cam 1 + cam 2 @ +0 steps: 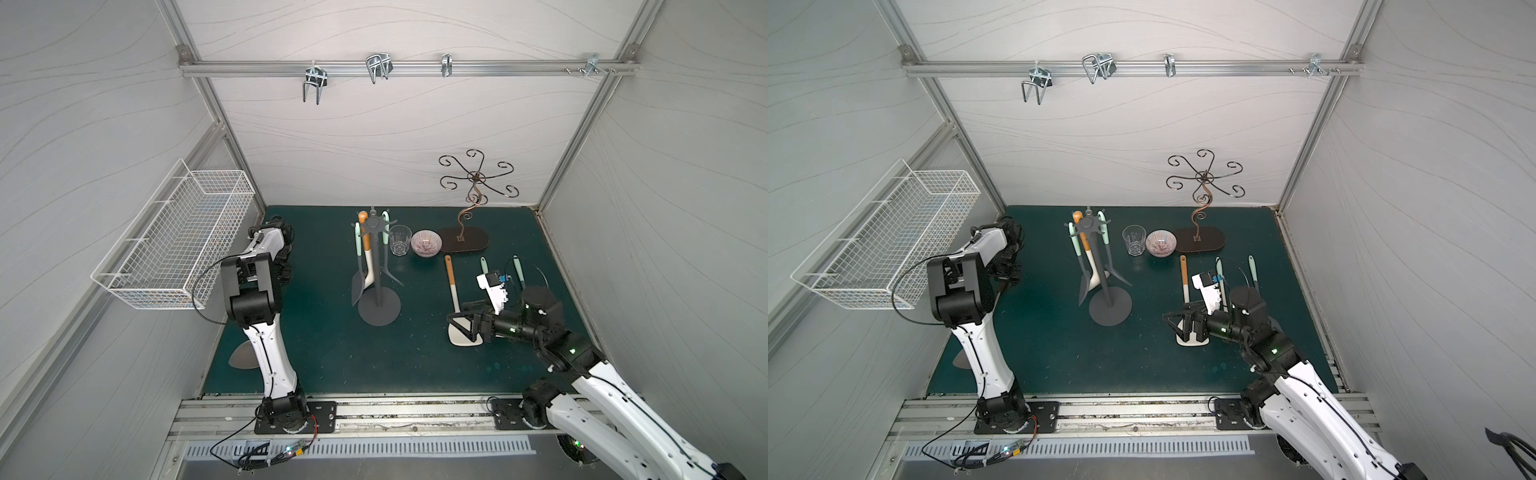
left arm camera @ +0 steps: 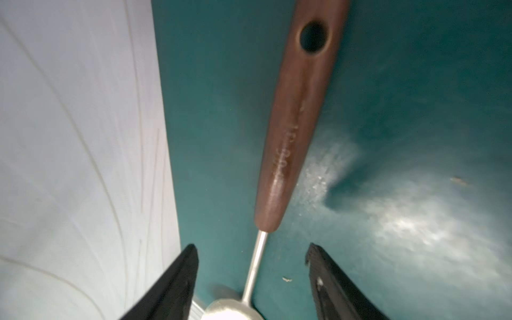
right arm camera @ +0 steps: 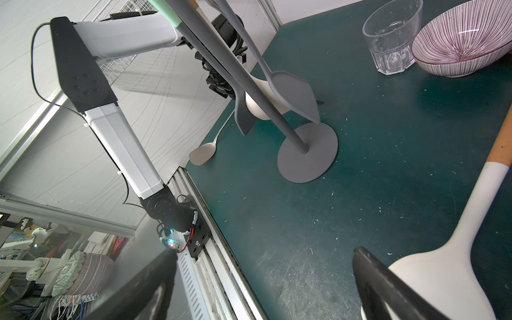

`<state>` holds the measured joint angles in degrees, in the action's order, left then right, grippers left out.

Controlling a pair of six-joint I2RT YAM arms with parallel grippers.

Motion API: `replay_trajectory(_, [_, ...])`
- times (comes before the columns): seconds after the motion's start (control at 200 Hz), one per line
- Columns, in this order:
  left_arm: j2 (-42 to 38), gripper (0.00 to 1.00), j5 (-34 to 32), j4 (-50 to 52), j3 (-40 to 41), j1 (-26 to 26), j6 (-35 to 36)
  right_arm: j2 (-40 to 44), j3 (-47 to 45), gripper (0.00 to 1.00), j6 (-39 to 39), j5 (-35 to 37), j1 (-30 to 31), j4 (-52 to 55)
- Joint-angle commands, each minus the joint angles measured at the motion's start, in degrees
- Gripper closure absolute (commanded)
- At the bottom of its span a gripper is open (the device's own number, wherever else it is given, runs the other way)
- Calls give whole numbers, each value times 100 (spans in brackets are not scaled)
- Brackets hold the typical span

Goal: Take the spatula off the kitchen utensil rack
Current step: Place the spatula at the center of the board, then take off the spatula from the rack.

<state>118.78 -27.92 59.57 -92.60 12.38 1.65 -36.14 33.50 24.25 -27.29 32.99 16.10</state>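
While a grey spatula [image 1: 357, 287] still hangs on the rack [image 1: 380, 313], the job looks unfinished.
Both spread: left gripper [image 2: 250, 252] over a spatula [image 2: 293, 138] at the worktop's [image 1: 332, 365] left edge, right gripper [image 1: 461, 325] over a white spatula [image 1: 454, 293] lying loose.

In both top views the left gripper [image 2: 251, 248] is mostly hidden behind its arm [image 1: 249, 286]. In the left wrist view the spatula blade is blurred and cut off.
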Motion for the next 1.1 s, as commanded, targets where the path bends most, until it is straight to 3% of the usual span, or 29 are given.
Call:
replay_trajectory(0.0, [-731, 23, 408, 258, -188, 32, -192, -53, 251, 1, -152, 2, 32, 194])
replay_trajectory(0.14, [-1509, 19, 793, 315, -236, -7, -371, -112, 375, 1, -313, 165, 32, 412])
replay_trajectory(0.18, [-1763, 3, 966, 244, -182, -16, -396, -96, 379, 1, -337, 296, 32, 450])
replay_trajectory(0.2, [-1889, 1, 1066, 222, -160, -25, -426, -88, 398, 1, -353, 346, 32, 475])
replay_trajectory(0.68, [-4244, 1, 2834, -117, 642, -569, -932, -328, 785, 1, 124, 673, 148, 377])
replay_trajectory(1.091, [-6487, 1, 3919, -300, 1374, -679, -1392, -729, 1249, 1, -125, 1661, 1370, 293])
